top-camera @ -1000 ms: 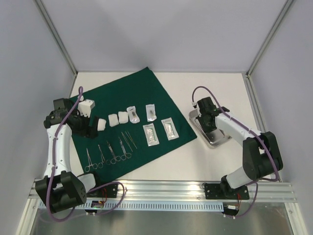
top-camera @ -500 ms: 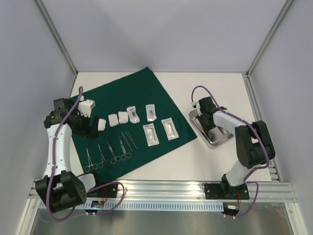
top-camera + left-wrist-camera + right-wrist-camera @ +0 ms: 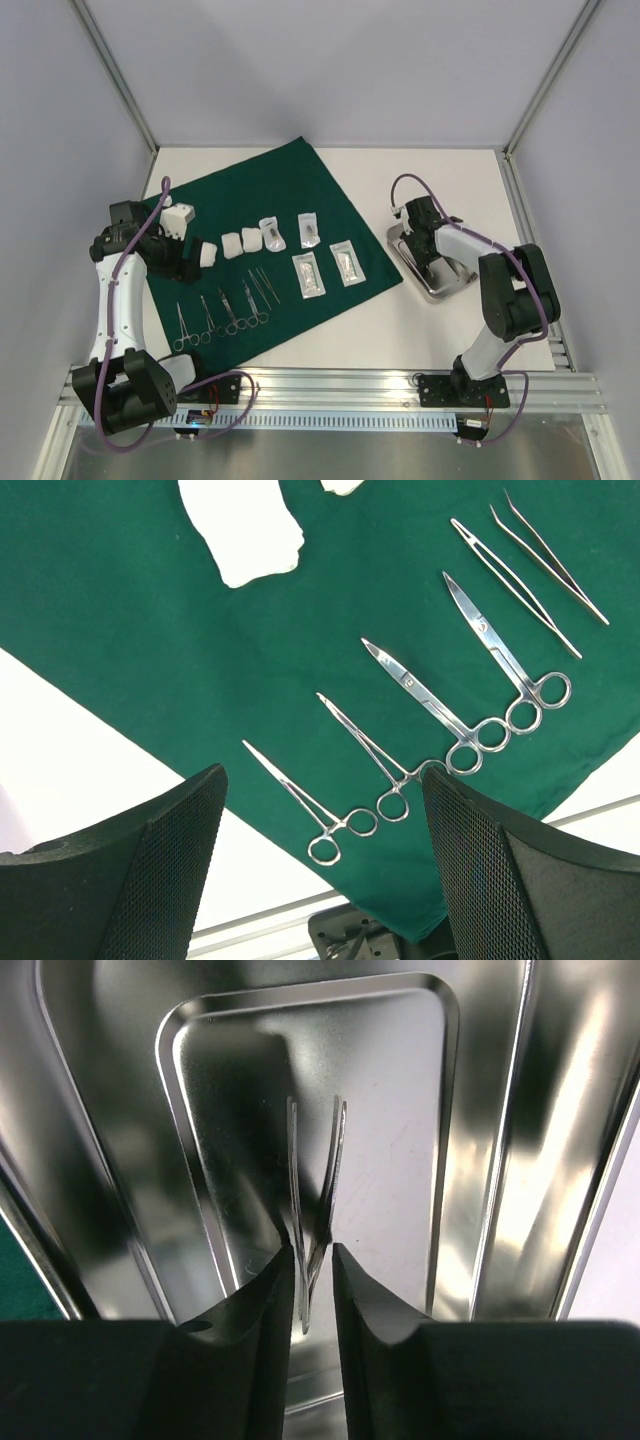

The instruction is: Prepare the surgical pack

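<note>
The dark green cloth (image 3: pixel 270 190) lies flat on the table's left half. On it are white gauze pieces (image 3: pixel 232 245), several clear pouches (image 3: pixel 308 273) and a row of metal instruments (image 3: pixel 225 310). The steel tray (image 3: pixel 446 287) sits to the cloth's right. My right gripper (image 3: pixel 420 245) is down in the tray (image 3: pixel 448 1020) and slightly open around thin steel tweezers (image 3: pixel 318 1170), whose prongs point away over the tray floor. My left gripper (image 3: pixel 185 262) is open and empty above the cloth's left side. Its wrist view shows hemostats (image 3: pixel 300 795), scissors (image 3: pixel 500 655), tweezers (image 3: pixel 515 575) and gauze (image 3: pixel 245 530).
A white block (image 3: pixel 178 218) sits on the left arm's wrist, above the cloth. Grey walls enclose the table on three sides. An aluminium rail (image 3: pixel 330 385) runs along the near edge by the arm bases.
My right arm has folded in, its elbow moving left toward the tray, while the gripper stays over the tray. The left arm and the things on the cloth have not moved.
</note>
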Robot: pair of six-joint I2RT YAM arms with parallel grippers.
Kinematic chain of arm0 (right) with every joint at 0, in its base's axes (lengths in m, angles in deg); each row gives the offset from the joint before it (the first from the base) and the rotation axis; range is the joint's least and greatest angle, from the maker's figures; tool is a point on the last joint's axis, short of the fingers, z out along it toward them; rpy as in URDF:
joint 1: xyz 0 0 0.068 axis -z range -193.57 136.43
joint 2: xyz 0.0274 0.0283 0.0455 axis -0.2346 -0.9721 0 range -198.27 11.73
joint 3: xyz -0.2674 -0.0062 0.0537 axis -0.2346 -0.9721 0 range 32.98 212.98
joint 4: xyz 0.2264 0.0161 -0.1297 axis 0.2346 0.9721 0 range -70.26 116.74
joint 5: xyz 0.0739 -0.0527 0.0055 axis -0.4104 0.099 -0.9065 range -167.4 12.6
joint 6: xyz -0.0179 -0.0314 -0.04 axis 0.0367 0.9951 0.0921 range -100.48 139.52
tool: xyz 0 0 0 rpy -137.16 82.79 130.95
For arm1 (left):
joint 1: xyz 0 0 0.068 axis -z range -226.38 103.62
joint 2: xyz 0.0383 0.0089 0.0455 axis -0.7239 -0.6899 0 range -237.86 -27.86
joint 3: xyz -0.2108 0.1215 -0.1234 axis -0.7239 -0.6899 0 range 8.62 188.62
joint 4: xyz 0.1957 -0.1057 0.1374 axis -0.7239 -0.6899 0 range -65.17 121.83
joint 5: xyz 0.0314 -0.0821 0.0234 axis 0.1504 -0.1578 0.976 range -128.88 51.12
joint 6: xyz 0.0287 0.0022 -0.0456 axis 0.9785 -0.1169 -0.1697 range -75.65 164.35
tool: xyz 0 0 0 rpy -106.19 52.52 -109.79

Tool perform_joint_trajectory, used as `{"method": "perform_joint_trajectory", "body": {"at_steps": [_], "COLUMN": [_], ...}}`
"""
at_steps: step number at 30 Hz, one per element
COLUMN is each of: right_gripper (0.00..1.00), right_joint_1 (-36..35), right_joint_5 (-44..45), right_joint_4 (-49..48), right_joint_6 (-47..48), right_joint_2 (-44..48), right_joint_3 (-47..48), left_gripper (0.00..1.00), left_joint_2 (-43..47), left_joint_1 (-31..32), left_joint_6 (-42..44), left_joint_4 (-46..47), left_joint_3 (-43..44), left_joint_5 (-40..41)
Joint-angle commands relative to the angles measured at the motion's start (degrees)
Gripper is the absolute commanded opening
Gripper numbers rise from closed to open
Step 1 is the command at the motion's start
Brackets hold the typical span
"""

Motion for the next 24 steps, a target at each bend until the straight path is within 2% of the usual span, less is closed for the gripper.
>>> {"method": "perform_joint_trajectory", "body": {"at_steps": [1,9,12,14,15,16,17,19,20,23,24], "right_gripper": [0.25,0.32,0.41,0.53,0.58,0.71,0.80,0.91,0.91,0.89,0.81], "right_joint_1": [0.41,0.24,-1.60,-4.06,-7.99,-10.55,-16.75,-23.81,-29.94,-38.49,-39.92], "right_joint_5": [-0.34,2.81,6.32,7.56,7.48,7.30,7.47,9.49,11.59,10.65,9.34], "right_joint_4": [1.30,6.57,10.44,12.99,13.34,12.39,11.08,5.56,4.31,1.14,0.35], "right_joint_6": [0.24,-0.90,-5.37,-13.59,-17.65,-20.39,-24.33,-26.73,-29.09,-31.39,-31.49], "right_joint_2": [-0.70,7.02,10.71,12.30,13.87,14.67,15.90,16.09,14.70,8.30,6.18], "right_joint_3": [1.64,7.25,12.78,15.43,16.40,16.15,15.54,13.60,13.69,17.89,19.30], "left_gripper": [0.88,0.88,0.89,0.89,0.89,0.89,0.90,0.90,0.90,0.90,0.90], "left_joint_2": [0.26,0.61,1.22,1.58,1.58,1.49,1.23,0.79,0.44,0.35,0.52], "left_joint_1": [-0.34,-0.26,-0.26,-0.26,-0.34,-0.34,-0.34,-0.34,-0.34,-0.34,-0.26], "left_joint_6": [0.86,0.94,0.95,0.94,0.77,0.16,-0.19,-0.98,-1.34,-2.04,-2.30], "left_joint_4": [-0.88,-1.40,-1.67,-1.67,-1.23,-0.97,-0.70,-0.26,-0.26,-0.44,-0.26], "left_joint_3": [2.28,2.45,2.37,1.93,1.40,1.05,0.26,-0.36,-0.79,-2.11,-2.55], "left_joint_5": [-0.80,-0.36,0.16,0.60,1.74,2.44,4.28,5.96,7.45,10.00,10.18]}}
